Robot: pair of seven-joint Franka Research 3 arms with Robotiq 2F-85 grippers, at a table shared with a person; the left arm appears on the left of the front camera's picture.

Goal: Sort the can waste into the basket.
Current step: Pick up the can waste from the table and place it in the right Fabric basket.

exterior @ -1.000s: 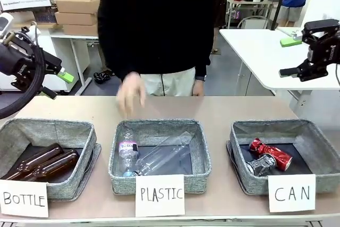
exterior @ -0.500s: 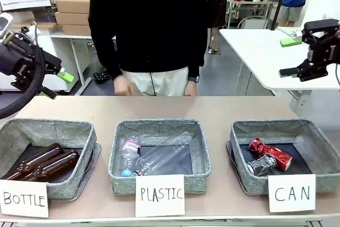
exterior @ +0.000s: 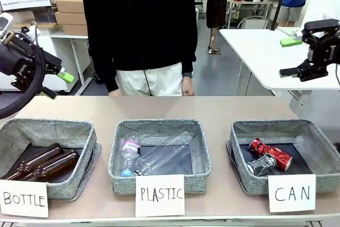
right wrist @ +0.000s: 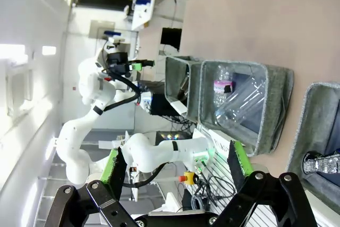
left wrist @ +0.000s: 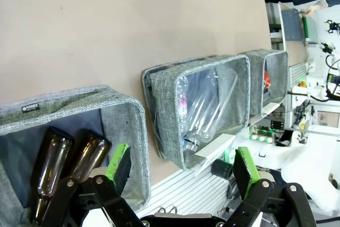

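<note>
Inside the basket (exterior: 311,131), two cans: red can (exterior: 271,153), silver can (exterior: 261,165).

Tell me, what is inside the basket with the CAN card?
Inside the CAN basket lie two dented cans: a red can and a silver-grey can, touching. The floor under them is hidden.
</note>
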